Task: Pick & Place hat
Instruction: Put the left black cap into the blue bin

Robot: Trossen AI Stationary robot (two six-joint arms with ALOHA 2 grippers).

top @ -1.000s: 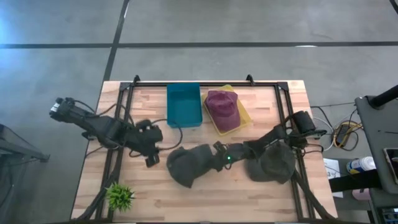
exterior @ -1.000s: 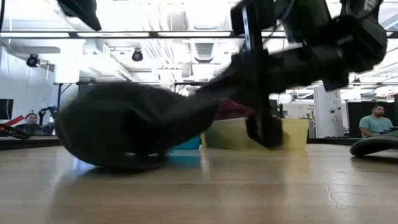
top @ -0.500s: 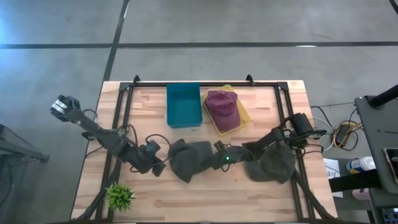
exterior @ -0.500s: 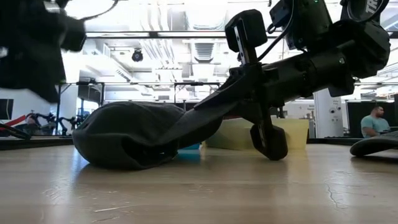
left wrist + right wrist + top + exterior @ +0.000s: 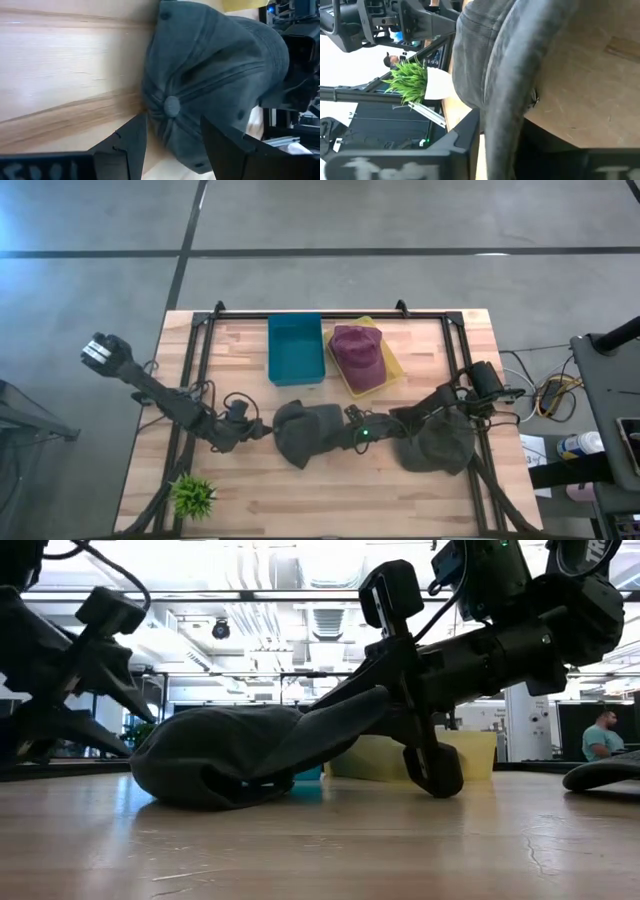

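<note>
A dark grey hat (image 5: 307, 432) lies mid-worktop (image 5: 420, 490). From three o'clock, the right gripper (image 5: 352, 435) starts to open around its brim, letting it go. From nine o'clock, the left gripper (image 5: 250, 430) reaches in with fingers (image 5: 125, 145) part open, apparently ready to take the crown.

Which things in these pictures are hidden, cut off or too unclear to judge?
- Low view: the blue bin is almost all hidden behind the dark grey hat.
- High view: the second dark hat is partly covered by the right arm.
- Right wrist view: the right hand is opening around the hat brim, but one fingertip is hidden behind the brim.
- Low view: the left hand is not clearly seen; the left wrist view shows it open at the hat crown.
</note>
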